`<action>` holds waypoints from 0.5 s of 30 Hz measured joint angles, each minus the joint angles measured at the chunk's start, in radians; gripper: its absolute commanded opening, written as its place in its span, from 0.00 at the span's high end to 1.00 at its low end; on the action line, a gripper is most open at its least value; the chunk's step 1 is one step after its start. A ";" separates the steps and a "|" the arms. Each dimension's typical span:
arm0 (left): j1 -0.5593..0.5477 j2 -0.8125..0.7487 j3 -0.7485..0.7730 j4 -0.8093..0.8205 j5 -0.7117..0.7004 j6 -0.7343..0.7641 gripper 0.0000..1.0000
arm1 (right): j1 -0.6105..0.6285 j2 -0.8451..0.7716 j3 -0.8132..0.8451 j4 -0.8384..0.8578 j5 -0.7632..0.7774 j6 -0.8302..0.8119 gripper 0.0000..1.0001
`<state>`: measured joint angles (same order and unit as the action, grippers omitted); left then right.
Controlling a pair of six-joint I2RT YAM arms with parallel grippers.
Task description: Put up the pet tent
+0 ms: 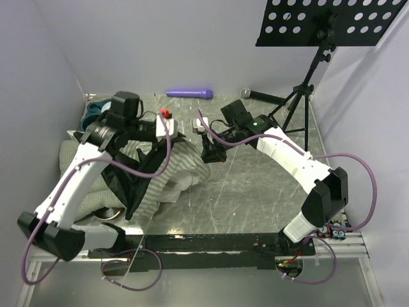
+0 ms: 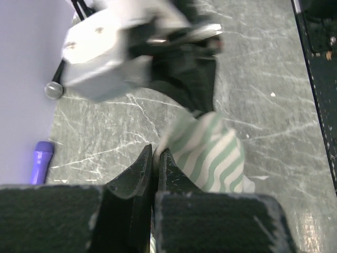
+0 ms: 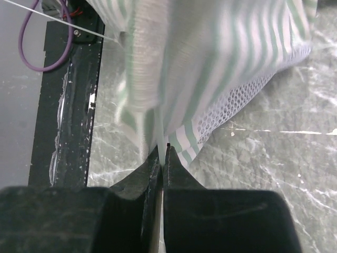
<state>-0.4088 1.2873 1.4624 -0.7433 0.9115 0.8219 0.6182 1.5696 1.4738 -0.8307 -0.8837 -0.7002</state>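
- Pale walls close in a grey, scratched surface (image 1: 268,185), with a black perforated music stand (image 1: 332,22) at the far right corner.
- Along the far edge lie a purple cylinder (image 1: 189,93) and a microphone (image 1: 255,95), both well apart from the fabric.
- The pet tent (image 1: 169,169) is a crumpled heap left of centre. Its green-and-white stripes face up, and its black lining (image 1: 131,179) spills out toward the near left.
- A green-checked cushion (image 1: 71,157) lies partly under the tent's left side, beneath the left arm.
- The left claw (image 1: 167,126) hangs over the tent's far edge.
- In its wrist view the left claw (image 2: 156,154) has its fingers (image 2: 134,174) pressed narrow. A striped fold of the tent (image 2: 210,155) touches the tips and runs down between them, so it appears pinched there.
- The right claw (image 1: 211,153) sits at the tent's right edge, just beside the striped cloth.
- In its own wrist view the right claw (image 3: 164,150) has its tips squeezed together on the hem of the tent (image 3: 221,58). The cloth rises from the tips and fills the upper part of that view.
- White mesh (image 3: 247,100) shows along the lower right edge of that raised cloth, above the surface (image 3: 263,174).
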 measured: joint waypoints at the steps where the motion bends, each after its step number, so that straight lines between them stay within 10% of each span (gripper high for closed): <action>1: 0.002 -0.026 -0.030 0.011 0.010 0.013 0.99 | -0.002 0.006 0.002 -0.002 0.000 0.001 1.00; 15: 0.002 0.005 0.006 -0.056 0.016 0.128 0.98 | 0.010 0.035 0.034 -0.039 -0.016 -0.030 1.00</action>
<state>-0.4072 1.2922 1.4689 -0.7998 0.9276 0.9501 0.6285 1.6047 1.5074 -0.8700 -0.8993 -0.7303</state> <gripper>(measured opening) 0.060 0.022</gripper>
